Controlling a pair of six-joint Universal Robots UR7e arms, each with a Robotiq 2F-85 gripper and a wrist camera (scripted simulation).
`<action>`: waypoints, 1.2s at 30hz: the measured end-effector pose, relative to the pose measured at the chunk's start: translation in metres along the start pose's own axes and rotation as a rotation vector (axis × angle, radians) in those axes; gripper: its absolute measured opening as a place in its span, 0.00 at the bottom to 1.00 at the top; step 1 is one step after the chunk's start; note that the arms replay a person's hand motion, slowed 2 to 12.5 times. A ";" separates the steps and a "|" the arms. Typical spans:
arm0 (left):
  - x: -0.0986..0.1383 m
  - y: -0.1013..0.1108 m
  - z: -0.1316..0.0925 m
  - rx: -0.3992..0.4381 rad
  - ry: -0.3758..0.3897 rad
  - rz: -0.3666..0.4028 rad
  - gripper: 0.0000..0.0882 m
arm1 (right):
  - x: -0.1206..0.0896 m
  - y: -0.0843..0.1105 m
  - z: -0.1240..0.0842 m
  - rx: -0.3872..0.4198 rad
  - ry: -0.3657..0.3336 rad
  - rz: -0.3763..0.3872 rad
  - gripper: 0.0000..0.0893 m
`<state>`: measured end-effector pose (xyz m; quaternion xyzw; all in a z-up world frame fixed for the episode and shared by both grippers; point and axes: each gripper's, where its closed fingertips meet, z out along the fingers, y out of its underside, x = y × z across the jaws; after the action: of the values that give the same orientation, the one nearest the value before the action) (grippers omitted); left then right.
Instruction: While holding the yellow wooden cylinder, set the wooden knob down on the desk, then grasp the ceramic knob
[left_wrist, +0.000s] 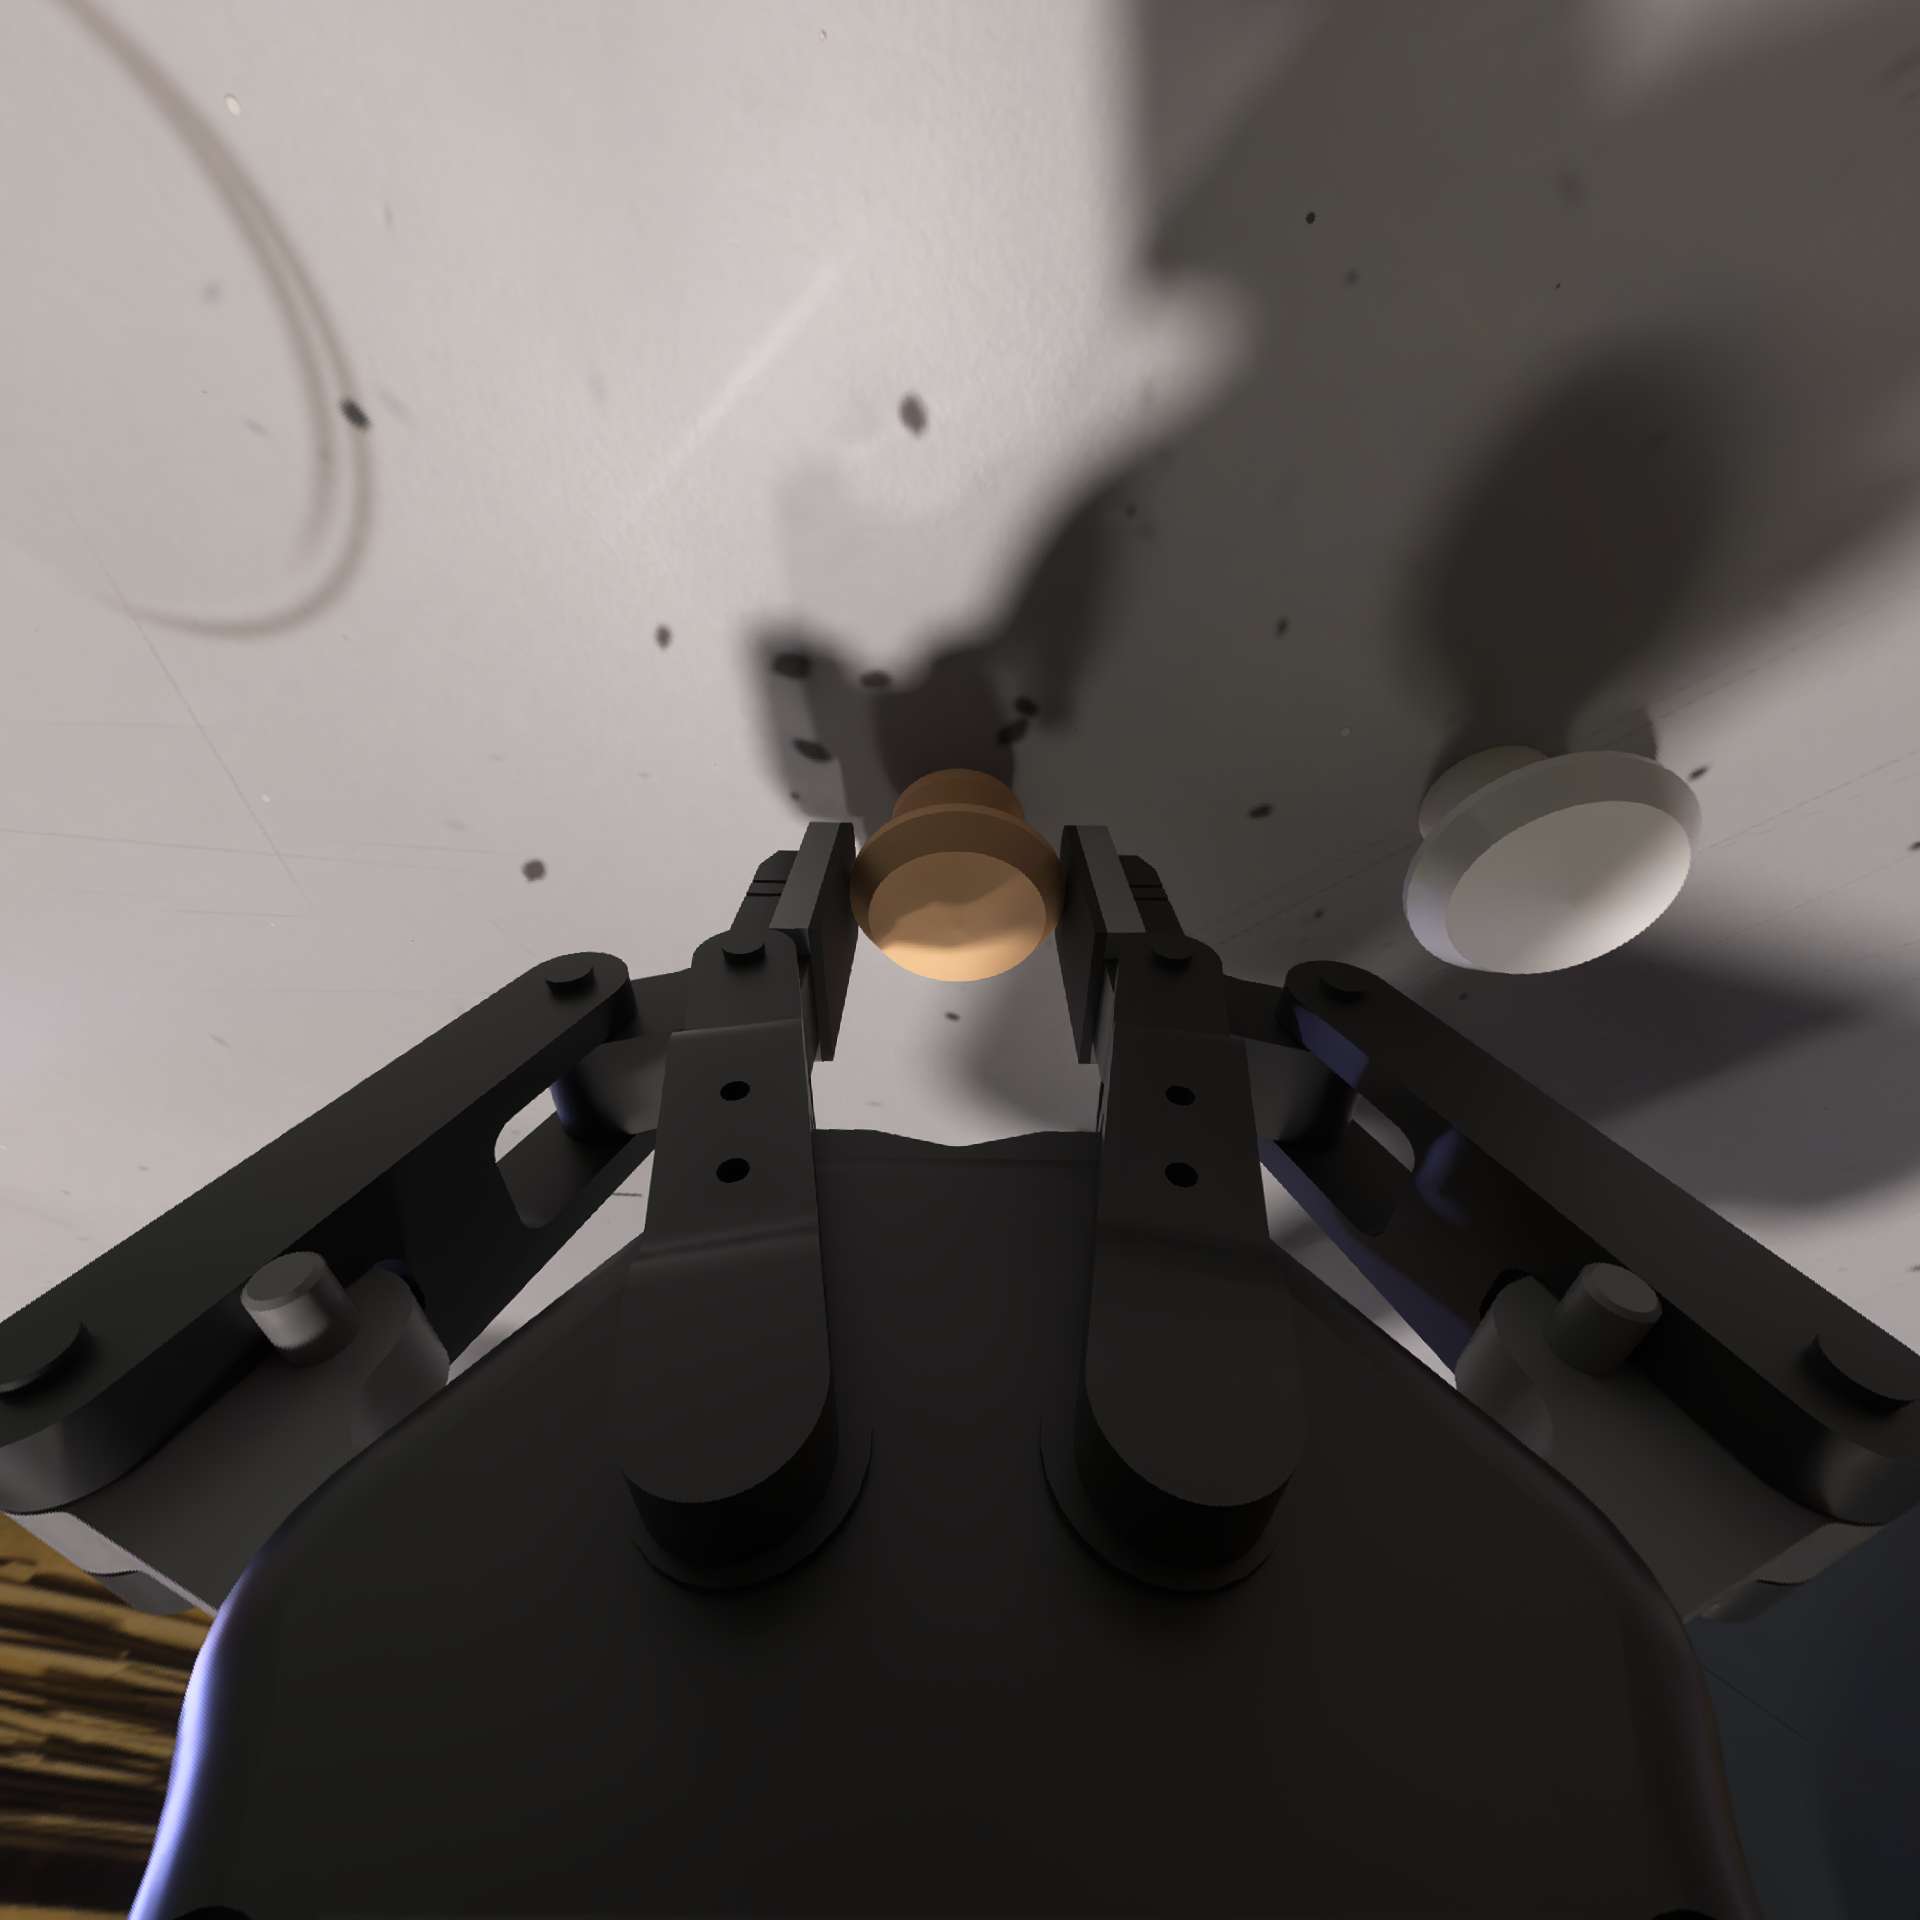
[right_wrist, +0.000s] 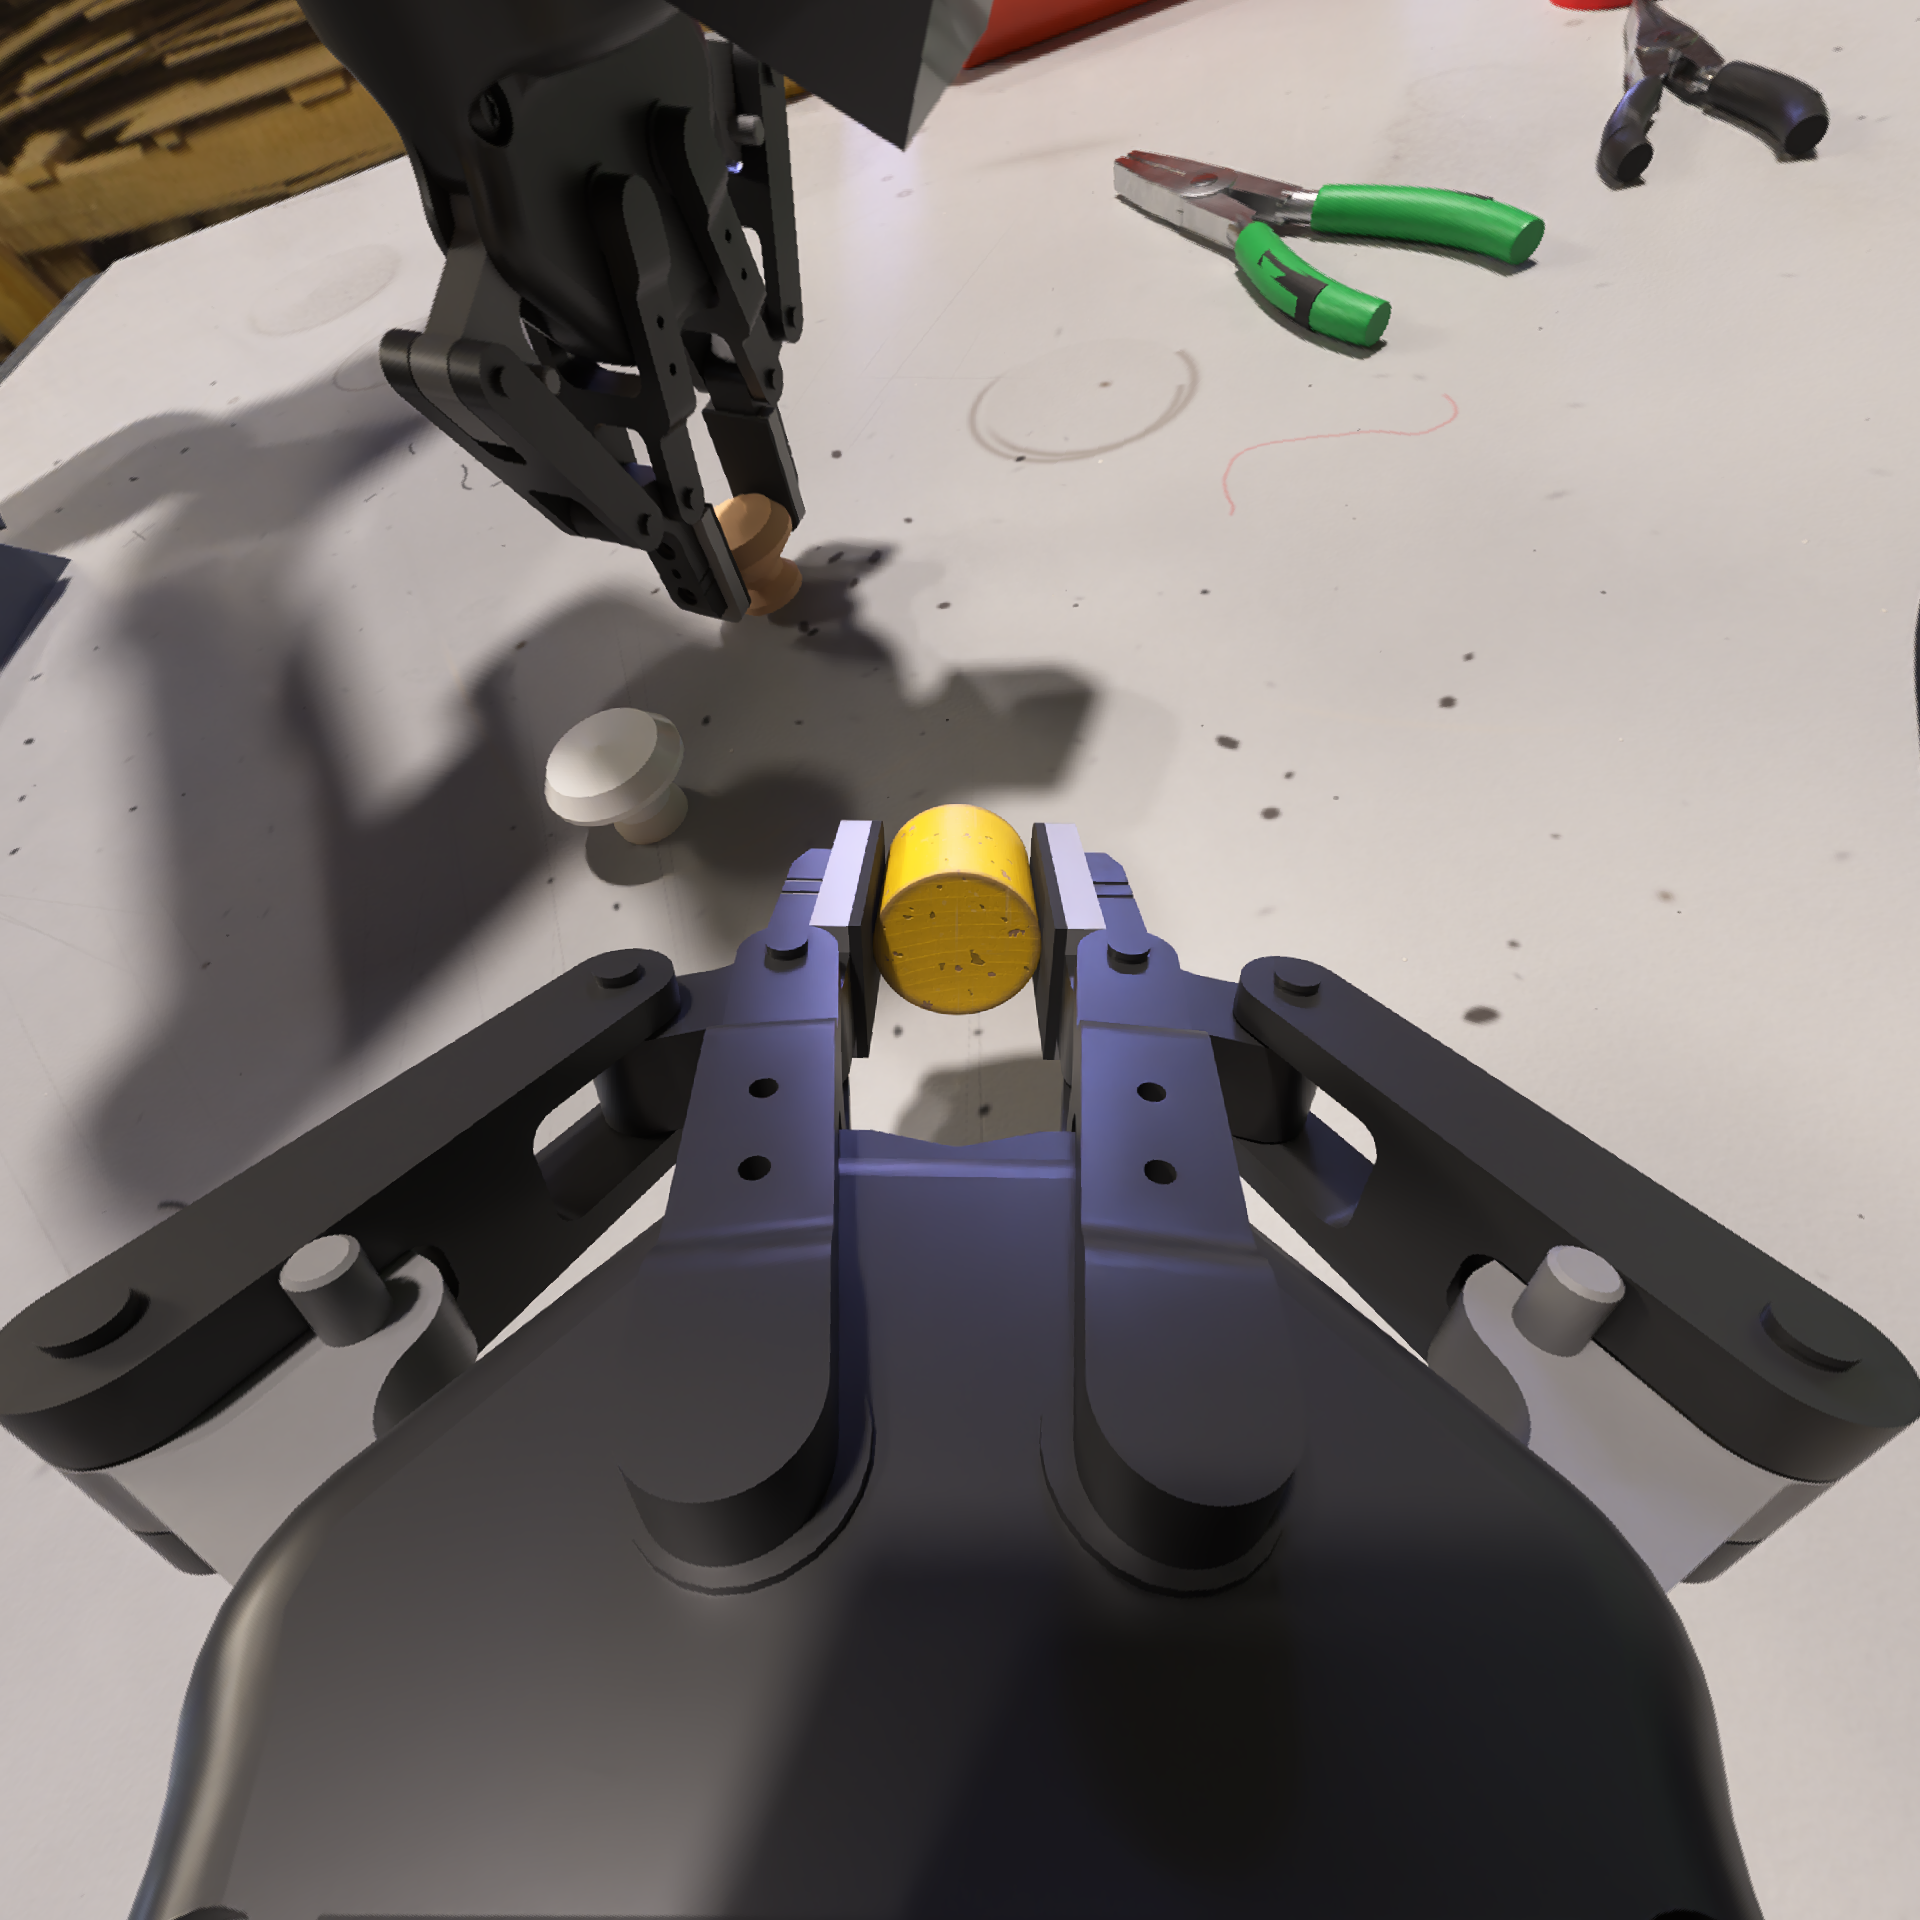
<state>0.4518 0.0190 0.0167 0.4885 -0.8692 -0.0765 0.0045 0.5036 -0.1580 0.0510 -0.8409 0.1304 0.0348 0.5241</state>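
Nearest, the right gripper (right_wrist: 956, 925) is clamped on the yellow cylinder (right_wrist: 958, 920), both pads flat against its curved sides and one round end facing the camera; it hangs above the desk (right_wrist: 1455, 831), which fits a hold meant only to keep the piece out of the way. Just beyond and to its left, the white ceramic knob (right_wrist: 613, 774) stands free on the desk, cap up on its short stem, untouched. Farther on, the left gripper (left_wrist: 956, 883) is closed around the wooden knob (left_wrist: 956, 894) at its cap, stem pointing down; the knob looks at or just above the surface, though contact cannot be told, so setting it down seems the step in hand. Farther still lie green-handled pliers (right_wrist: 1340, 234) and black-handled pliers (right_wrist: 1714, 94), well apart from the work.
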 end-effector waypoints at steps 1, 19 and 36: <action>0.000 0.000 0.001 -0.010 0.001 0.004 0.40 | 0.000 0.000 0.000 0.000 0.000 0.000 0.28; 0.009 0.002 0.004 -0.088 0.011 0.071 0.40 | 0.000 0.000 0.000 0.003 -0.008 0.007 0.28; 0.004 0.005 -0.010 -0.013 -0.037 0.019 0.78 | 0.000 -0.001 -0.001 0.010 -0.011 0.010 0.28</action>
<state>0.4463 0.0170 0.0268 0.4786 -0.8733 -0.0909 -0.0076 0.5038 -0.1582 0.0523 -0.8375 0.1321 0.0412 0.5287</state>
